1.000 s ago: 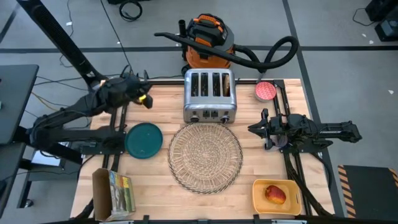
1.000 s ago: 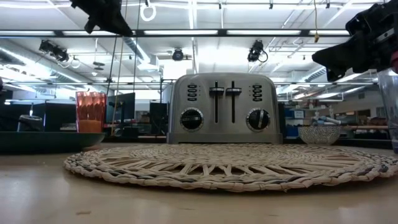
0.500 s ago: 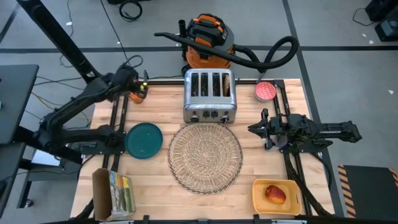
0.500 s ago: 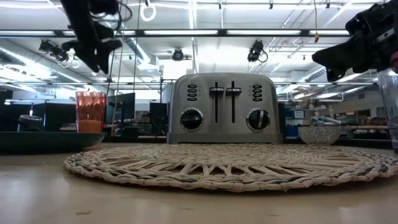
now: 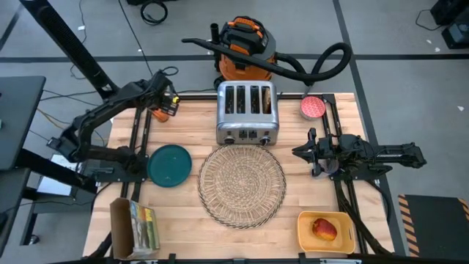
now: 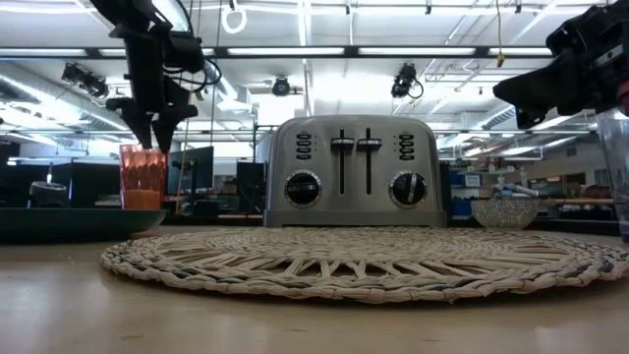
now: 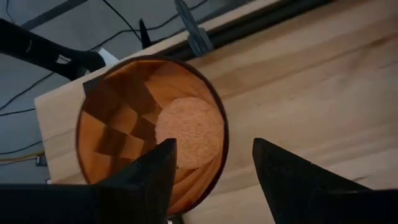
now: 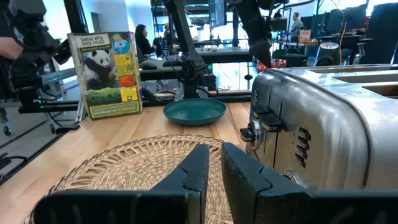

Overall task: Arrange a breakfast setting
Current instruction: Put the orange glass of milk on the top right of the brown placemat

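Left gripper (image 7: 211, 165), fingers apart, hovered above the translucent orange cup (image 5: 166, 107) at the tabletop's far left corner. The cup looked light, rigid and slick; its rim wall probably offered the surest hold. Right gripper (image 8: 213, 163), fingers together, waited near the right edge.

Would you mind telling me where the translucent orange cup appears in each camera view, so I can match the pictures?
High view: the orange cup sits at the table's far left corner, under the left gripper.
Low view: at the left, behind the teal plate.
Left wrist view: seen from above, one finger over its rim.
Right wrist view: mostly hidden; only a red glimpse past the toaster.
Shared landmark: the toaster.
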